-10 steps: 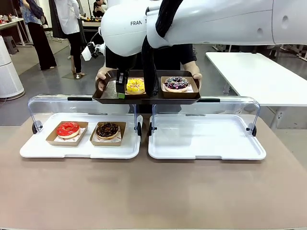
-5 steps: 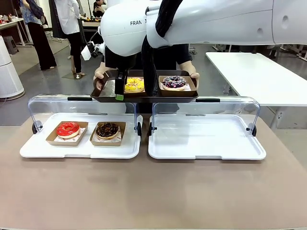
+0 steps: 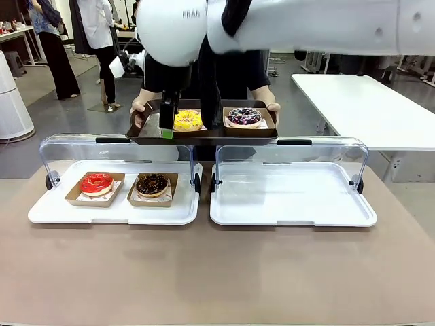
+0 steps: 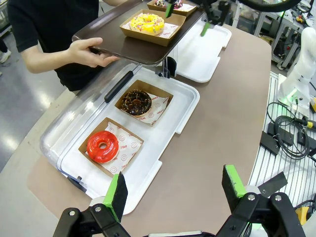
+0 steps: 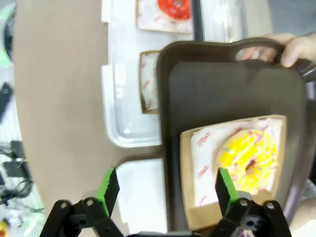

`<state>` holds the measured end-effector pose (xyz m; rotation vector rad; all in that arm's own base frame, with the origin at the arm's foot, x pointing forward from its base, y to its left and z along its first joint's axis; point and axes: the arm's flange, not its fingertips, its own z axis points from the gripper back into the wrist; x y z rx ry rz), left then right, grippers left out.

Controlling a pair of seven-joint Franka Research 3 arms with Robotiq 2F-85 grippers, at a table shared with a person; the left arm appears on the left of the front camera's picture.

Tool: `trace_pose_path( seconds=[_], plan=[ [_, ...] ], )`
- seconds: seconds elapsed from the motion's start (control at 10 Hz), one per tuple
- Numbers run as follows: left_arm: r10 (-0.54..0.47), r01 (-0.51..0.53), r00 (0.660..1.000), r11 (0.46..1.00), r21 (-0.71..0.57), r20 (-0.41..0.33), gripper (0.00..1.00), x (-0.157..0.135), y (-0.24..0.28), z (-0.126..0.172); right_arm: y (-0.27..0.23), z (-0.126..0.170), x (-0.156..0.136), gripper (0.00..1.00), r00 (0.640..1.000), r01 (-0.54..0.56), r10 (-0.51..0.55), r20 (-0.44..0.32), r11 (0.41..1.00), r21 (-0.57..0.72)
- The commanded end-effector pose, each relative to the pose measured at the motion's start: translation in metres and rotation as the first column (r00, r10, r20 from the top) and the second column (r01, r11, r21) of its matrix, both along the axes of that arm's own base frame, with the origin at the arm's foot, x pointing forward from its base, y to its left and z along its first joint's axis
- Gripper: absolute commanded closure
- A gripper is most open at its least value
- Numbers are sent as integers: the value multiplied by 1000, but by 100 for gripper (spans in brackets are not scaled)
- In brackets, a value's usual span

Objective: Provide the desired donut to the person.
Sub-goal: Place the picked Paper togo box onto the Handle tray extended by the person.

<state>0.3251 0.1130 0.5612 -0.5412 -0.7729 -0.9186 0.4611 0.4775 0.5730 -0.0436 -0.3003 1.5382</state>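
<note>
The right arm [image 3: 272, 27] hides the person's torso; the purple donut's [image 3: 244, 116] topping looks too small to identify.

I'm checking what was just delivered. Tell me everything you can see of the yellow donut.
The yellow donut is a ring with bright yellow icing and small coloured sprinkles. It lies flat on white printed paper in a shallow brown cardboard tray, which rests on the dark brown serving tray that the person holds level by both handles above the display cases. A purple-iced donut sits beside it in its own tray. The right pincer hangs open above it, touching nothing.
</note>
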Motion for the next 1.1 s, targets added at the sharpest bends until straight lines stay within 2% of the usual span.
trace_pose_path(
  seconds=[0.0,0.1,0.2,0.4,0.5,0.7,1.0],
  plan=[
    [-11,11,1000,1000,-11,15,0,-1,2,0,-17,49,-39,0,991,52,-62,-121,995,-90],
    [-11,11,1000,1000,-11,15,0,-1,2,0,-37,69,-68,0,987,67,-89,-134,985,-159],
    [-11,11,1000,1000,-11,15,0,-1,2,0,-60,79,-93,0,990,67,-89,-114,981,-180],
    [-11,11,1000,1000,-11,15,0,-1,2,0,-113,80,-129,0,994,96,-103,-28,978,-183],
    [-11,11,1000,1000,-11,15,0,-1,2,0,-157,66,-141,0,989,144,-148,-9,971,-192],
    [-11,11,1000,1000,-11,15,0,-1,2,0,-223,48,-131,0,976,216,-214,29,963,-162],
    [-11,11,1000,1000,-11,15,0,-1,2,0,-305,14,-118,0,953,301,-304,-2,945,-125]
  ],
)
